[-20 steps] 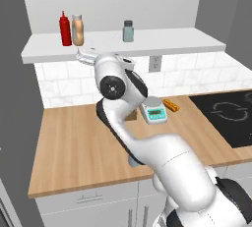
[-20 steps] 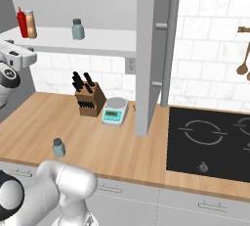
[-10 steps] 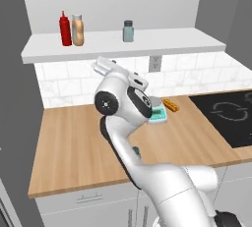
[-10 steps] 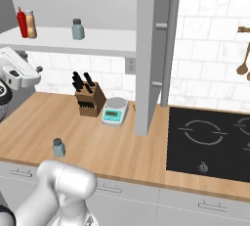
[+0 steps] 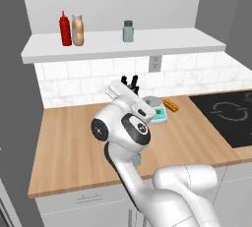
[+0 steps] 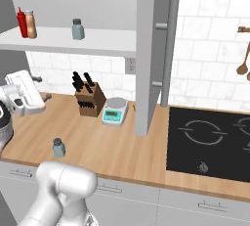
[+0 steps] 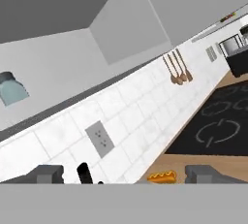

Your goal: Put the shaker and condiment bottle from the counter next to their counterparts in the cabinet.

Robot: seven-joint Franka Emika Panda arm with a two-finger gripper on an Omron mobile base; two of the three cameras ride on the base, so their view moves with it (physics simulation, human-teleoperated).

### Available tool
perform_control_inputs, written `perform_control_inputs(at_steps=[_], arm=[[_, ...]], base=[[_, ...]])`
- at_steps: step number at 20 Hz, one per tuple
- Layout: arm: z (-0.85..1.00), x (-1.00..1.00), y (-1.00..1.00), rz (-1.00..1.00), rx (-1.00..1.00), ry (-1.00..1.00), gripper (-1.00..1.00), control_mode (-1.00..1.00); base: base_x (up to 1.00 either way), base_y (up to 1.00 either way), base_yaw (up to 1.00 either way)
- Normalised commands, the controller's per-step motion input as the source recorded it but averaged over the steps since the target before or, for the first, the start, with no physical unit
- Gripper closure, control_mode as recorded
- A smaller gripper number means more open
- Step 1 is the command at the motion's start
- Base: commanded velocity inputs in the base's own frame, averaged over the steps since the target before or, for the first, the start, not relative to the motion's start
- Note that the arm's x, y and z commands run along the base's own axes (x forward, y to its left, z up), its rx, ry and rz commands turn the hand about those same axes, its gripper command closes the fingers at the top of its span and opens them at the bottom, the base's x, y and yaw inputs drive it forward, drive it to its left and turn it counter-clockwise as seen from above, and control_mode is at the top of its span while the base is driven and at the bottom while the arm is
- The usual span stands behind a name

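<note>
Cabinet shelf (image 5: 162, 44): red bottle (image 5: 65, 28) at the left end, condiment bottle (image 5: 78, 30) upright just beside it on its right. Pale shaker (image 5: 128, 31) stands well apart from them, further along the shelf.

Counter (image 6: 127, 146): blue-grey shaker (image 6: 58, 147) upright near the front edge, apart from everything else. Toward the wall sit a knife block (image 6: 88, 100) and, just right of it, a scale (image 6: 115, 110). Orange item (image 5: 171, 105) lies near the scale; cannot tell what it is. Cooktop (image 6: 215, 142) at the right.

End effector (image 7: 124, 173): fingers (image 7: 46, 173) set wide apart, nothing between them. It hangs above the counter, pointed at the tiled wall below the shelf. Hand view shows a wall outlet (image 7: 100, 139), the pale shaker at far left, utensils (image 7: 177, 69) hanging on the tiles.
</note>
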Motion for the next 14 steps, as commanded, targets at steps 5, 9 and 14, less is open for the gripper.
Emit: perform_control_inputs(at_steps=[5, 9, 14], arm=[[-0.64, -0.31, -0.02, -0.24, 0.01, 0.00, -1.00, -1.00], [-0.71, -0.26, 0.00, -0.35, 0.12, 0.01, -1.00, -1.00], [-0.70, -0.33, 0.04, -0.32, 0.12, 0.01, -1.00, -1.00]], base=[[0.00, 0.00, 0.00], [0.00, 0.00, 0.00], [0.00, 0.00, 0.00]])
